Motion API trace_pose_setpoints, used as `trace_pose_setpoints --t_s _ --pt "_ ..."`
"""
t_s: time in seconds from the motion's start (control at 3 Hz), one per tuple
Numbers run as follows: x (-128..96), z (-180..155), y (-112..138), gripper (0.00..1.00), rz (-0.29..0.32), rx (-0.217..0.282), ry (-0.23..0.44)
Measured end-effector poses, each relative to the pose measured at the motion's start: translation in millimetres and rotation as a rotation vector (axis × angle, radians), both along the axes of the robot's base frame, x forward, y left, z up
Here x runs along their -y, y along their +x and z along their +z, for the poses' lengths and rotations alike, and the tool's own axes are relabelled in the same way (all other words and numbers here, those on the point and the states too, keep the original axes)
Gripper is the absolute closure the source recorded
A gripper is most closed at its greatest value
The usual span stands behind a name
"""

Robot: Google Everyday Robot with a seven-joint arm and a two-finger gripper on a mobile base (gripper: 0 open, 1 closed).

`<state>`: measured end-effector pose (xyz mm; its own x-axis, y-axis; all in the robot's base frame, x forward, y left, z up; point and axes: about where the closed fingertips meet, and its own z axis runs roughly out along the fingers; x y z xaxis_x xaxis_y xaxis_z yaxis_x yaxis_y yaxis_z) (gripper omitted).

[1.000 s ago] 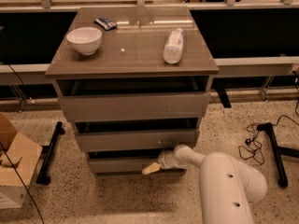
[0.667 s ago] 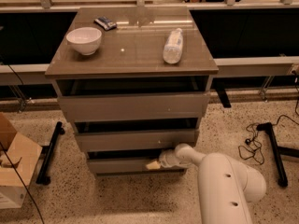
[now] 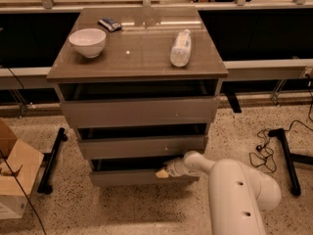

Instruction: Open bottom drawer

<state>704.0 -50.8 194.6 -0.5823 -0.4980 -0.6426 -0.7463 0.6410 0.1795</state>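
Note:
The bottom drawer (image 3: 127, 178) is the lowest of three grey-taupe fronts in the cabinet, flat and without a handle. A dark gap shows above its top edge. My gripper (image 3: 163, 173) reaches in from the right on a white arm (image 3: 234, 190). Its cream tip sits at the top edge of the bottom drawer's front, right of centre, at the gap. The middle drawer (image 3: 142, 146) and the top drawer (image 3: 139, 111) are above it.
On the cabinet top (image 3: 137, 58) stand a white bowl (image 3: 88, 41), a lying plastic bottle (image 3: 180, 48) and a small dark packet (image 3: 109, 24). A cardboard box (image 3: 12, 173) is on the floor at left. Black stand legs (image 3: 51, 160) and cables (image 3: 264, 148) flank the cabinet.
The gripper tip has moved slightly up and right, staying at the bottom drawer's top edge. The drawer front has moved outward slightly.

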Motion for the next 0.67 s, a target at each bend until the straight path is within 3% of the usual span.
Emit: trace_pose_setpoints --t_s 0.67 --pt "0.0 0.0 0.0 0.01 0.000 0.000 0.000"
